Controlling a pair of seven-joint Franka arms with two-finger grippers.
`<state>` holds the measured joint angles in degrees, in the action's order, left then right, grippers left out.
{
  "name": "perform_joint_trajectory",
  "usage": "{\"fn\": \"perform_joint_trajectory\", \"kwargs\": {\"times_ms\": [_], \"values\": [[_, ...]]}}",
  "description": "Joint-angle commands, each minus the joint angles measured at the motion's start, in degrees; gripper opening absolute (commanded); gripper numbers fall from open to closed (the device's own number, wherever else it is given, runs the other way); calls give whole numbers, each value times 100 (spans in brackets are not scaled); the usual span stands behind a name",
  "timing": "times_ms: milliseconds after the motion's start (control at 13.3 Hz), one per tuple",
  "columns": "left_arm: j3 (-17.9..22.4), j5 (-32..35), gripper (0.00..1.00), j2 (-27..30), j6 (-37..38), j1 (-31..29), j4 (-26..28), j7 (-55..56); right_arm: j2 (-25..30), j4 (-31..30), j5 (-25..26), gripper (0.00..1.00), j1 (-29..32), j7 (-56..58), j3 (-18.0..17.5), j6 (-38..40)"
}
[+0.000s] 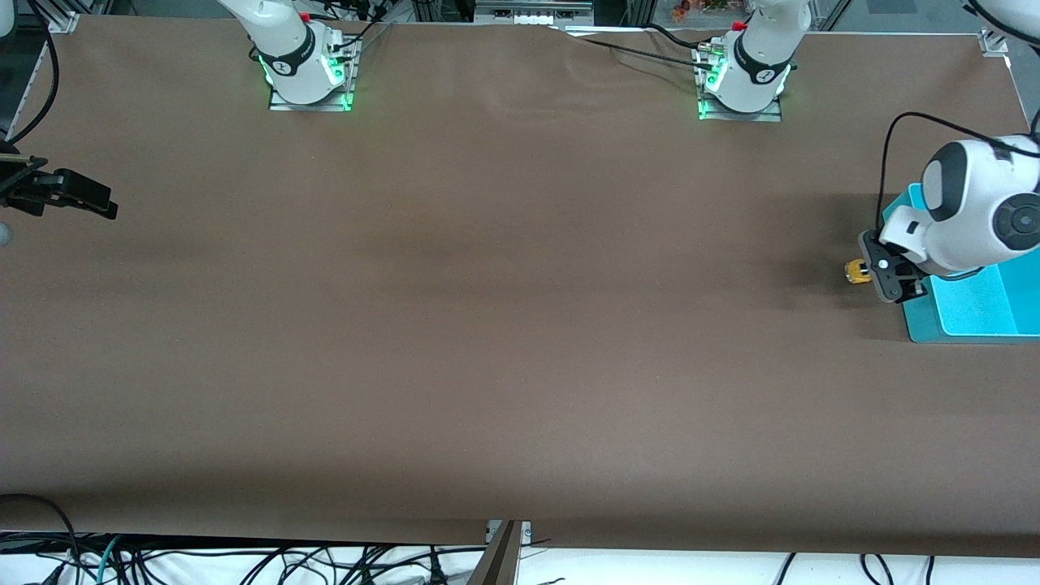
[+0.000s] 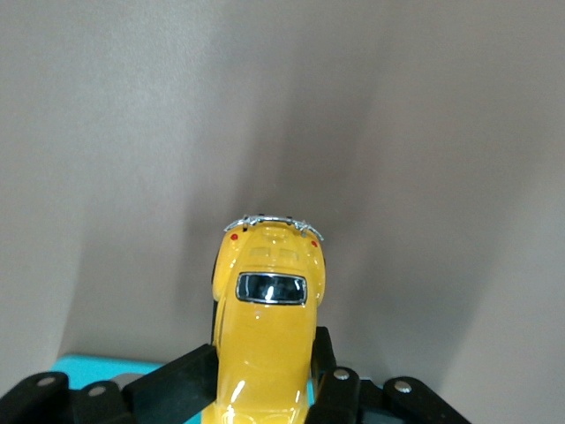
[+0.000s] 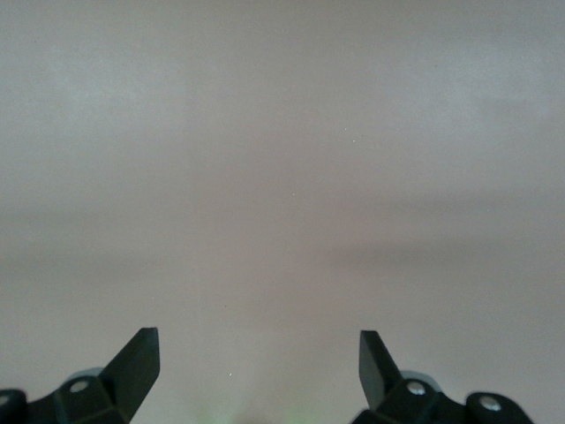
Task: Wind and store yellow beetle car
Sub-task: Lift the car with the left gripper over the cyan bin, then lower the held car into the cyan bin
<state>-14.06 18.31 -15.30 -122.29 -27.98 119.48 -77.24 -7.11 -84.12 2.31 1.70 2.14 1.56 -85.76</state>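
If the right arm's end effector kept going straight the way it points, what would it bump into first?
Probably just the brown table. The right end effector is open, and its wrist view shows only bare tabletop ahead, though the depth is hard to judge.

Front view: even overhead lighting, moderate brightness. Brown table cover (image 1: 487,325) shows broad soft bands, lighter and darker, across its width; no hard-edged shadows. Diffuse dark patch on the cover beside the left gripper (image 1: 881,280) and the teal tray (image 1: 975,313). Green glow at both arm bases. Focus sharp throughout.

Left wrist view: bright. Yellow beetle car (image 2: 265,336) between the fingers (image 2: 177,384), with small white glare spots on its roof near the fingertips. Car body crisp; soft vertical shadow streaks on the cover ahead of the fingers.

Right wrist view: washed-out, pale, low contrast; faint horizontal shading bands ahead of the right gripper (image 3: 259,358). Fingers near-black silhouettes.
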Motion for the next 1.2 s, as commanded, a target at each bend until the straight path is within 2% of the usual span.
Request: {"fn": "perform_joint_trajectory", "kwargs": {"times_ms": [0,375,601,1126], "values": [[-27,164,6,220,311,-120,-118,-667,43,-35,-29,100,-3,-55,-6,-11],[26,173,6,300,232,-787,-118,-2012,43,-35,-29,100,-3,-55,-6,-11],[27,173,6,230,-84,-1164,-109,-2566,17,-35,-29,100,-3,-47,-6,-11],[27,216,7,116,-401,-1693,-109,-3280,17,-35,-20,100,-3,-47,-6,-20]]}}
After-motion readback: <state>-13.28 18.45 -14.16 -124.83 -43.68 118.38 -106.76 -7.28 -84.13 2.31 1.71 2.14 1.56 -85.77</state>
